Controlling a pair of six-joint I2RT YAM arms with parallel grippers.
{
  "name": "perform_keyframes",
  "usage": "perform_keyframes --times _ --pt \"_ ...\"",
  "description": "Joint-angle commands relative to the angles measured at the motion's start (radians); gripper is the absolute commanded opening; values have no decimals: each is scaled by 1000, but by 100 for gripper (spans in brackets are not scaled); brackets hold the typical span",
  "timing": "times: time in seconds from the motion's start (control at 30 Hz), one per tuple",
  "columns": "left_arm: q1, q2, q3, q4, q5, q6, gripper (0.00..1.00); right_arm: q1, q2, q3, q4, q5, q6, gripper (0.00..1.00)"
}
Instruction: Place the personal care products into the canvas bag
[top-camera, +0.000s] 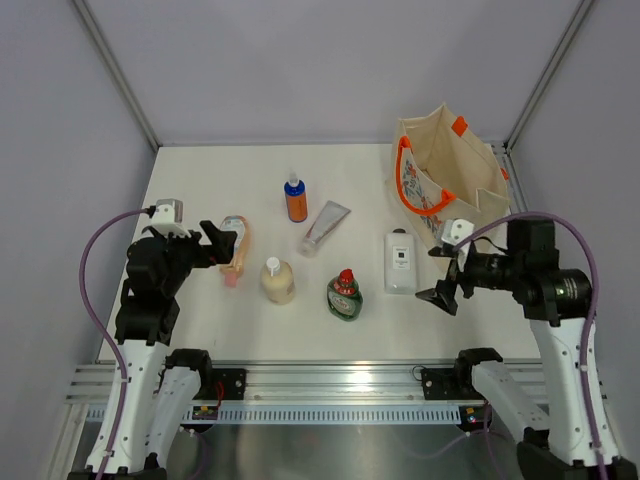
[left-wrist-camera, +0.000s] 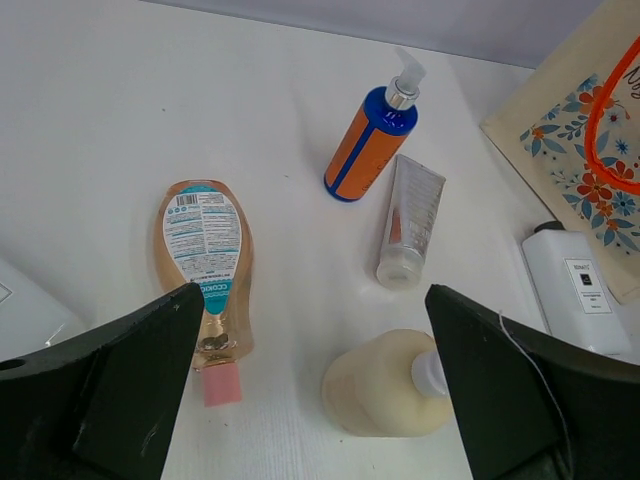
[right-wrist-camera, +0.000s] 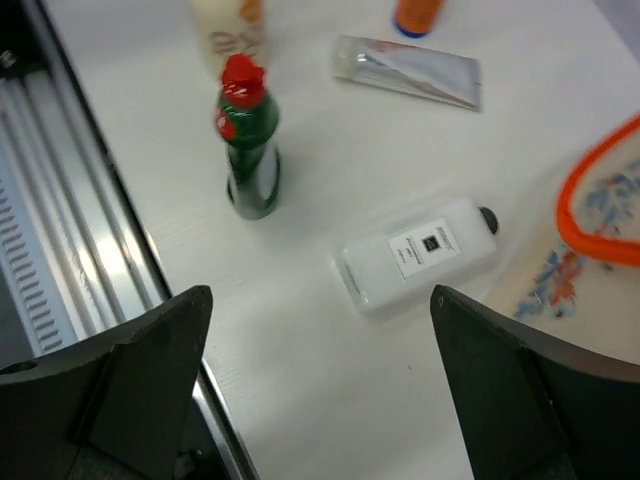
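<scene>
The seven personal care products are all out on the bench (top-camera: 200, 190), none in the canvas bag (top-camera: 415, 185), which stands open at the far right corner. Nearest to the bag lies the flat white rectangular bottle (top-camera: 400, 262), on its broad face, cap pointing away from the arms. It looks stiff and smooth, so probably a little slippery. I would take it across the two narrow long sides, near the middle, with the fingers low against the bench.

The green red-capped bottle (top-camera: 345, 295) stands upright beside it. It is narrow and may tip easily, so a hold around the body below the neck seems safest. The cream bottle (top-camera: 277, 281) is rounder and likely heavier; it stands upright. The silver tube (top-camera: 324, 227) and the peach tube (top-camera: 236, 250) lie flat. Both look soft and will give under pressure, so the firmer end near the cap is the better place to grip. The orange bottle with blue cap (top-camera: 295, 200) stands farther back, with a pump on top.

The left pincer (top-camera: 222, 246) hangs high above the bench, near the peach tube, spread wide and holding nothing. The right pincer (top-camera: 443, 275) is also spread wide and holding nothing, high above the bench, near the white bottle.
</scene>
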Motion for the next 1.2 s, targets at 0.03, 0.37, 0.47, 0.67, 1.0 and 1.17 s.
perform_keyframes --times 0.03,0.37,0.47,0.67,1.0,1.17 --pt "3 -3 -5 62 71 5 99 310 111 -44 128 71 -26 99" --pt "-9 -3 -14 67 42 16 99 669 376 -229 709 389 362 100" --pt "-9 4 -16 73 48 17 99 714 411 -286 826 414 414 99" --pt "-9 13 -13 73 60 21 99 735 451 -364 980 386 467 100" --pt "-9 11 -11 75 77 21 99 748 484 -401 1052 320 477 56" --pt "-9 7 -13 73 78 21 99 748 442 -331 954 322 467 7"
